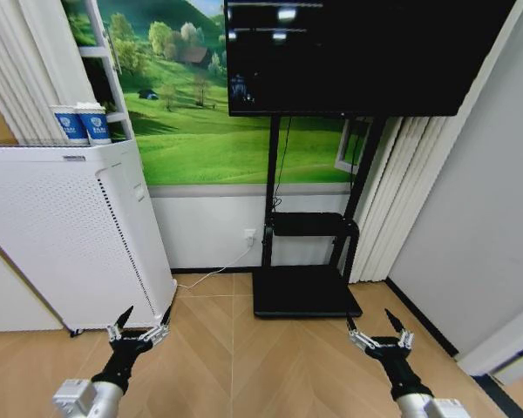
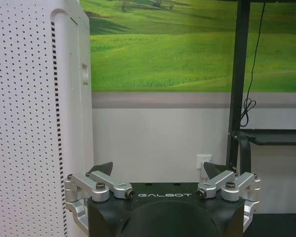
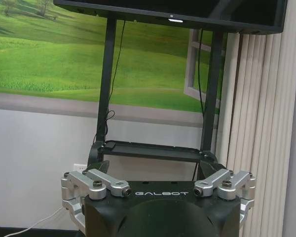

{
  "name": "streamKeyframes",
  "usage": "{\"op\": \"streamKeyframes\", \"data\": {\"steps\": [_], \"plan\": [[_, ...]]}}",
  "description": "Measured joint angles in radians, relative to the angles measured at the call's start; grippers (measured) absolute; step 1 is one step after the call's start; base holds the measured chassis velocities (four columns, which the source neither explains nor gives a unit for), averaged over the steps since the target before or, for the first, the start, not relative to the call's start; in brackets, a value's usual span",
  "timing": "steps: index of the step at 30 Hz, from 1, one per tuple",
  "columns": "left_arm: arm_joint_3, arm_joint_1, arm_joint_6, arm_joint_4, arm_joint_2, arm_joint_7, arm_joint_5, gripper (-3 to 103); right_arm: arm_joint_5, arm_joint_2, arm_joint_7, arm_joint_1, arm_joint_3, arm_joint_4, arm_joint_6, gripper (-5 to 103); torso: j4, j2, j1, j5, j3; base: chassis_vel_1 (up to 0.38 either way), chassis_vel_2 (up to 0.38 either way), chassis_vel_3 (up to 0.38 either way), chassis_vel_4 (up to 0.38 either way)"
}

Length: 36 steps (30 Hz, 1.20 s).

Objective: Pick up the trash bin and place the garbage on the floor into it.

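Grippers held low above the wood floor (image 1: 235,366); left gripper (image 1: 141,324) spread wide, empty, beside the white appliance (image 1: 70,235); right gripper (image 1: 380,331) likewise agape, empty, near the monitor stand (image 1: 307,292).

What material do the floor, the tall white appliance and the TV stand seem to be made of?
The floor looks like wood or wood-look laminate: tan planks laid in a herringbone pattern with visible grain. The tall white appliance appears to be matte plastic, its panels perforated with fine holes. The TV stand seems to be black painted metal, judging by its slim straight posts and flat base.
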Motion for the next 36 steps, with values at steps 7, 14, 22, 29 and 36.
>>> {"op": "streamKeyframes", "data": {"steps": [7,14,22,29,36], "plan": [[0.000,0.000,0.000,0.000,0.000,0.000,0.000,100,0.000,0.000,0.000,0.000,0.000,0.000,0.000,100,-0.0001,0.032,0.013,0.0000,0.019,0.000,0.000,0.000,0.000],[0.000,0.000,0.000,0.000,0.000,0.000,0.000,100,0.000,0.000,0.000,0.000,0.000,0.000,0.000,100,0.0001,0.061,0.025,0.0000,0.036,0.000,0.000,0.000,0.000],[0.000,0.000,0.000,0.000,0.000,0.000,0.000,100,0.000,0.000,0.000,0.000,0.000,0.000,0.000,100,0.0000,0.083,0.034,0.0000,0.049,0.000,0.000,0.000,0.000],[0.000,0.000,0.000,0.000,0.000,0.000,0.000,100,0.000,0.000,0.000,0.000,0.000,0.000,0.000,100,0.0000,0.085,0.035,0.0000,0.050,0.000,0.000,0.000,0.000],[0.000,0.000,0.000,0.000,0.000,0.000,0.000,100,0.000,0.000,0.000,0.000,0.000,0.000,0.000,100,0.0000,0.083,0.034,0.0000,0.049,0.000,0.000,0.000,0.000]]}}
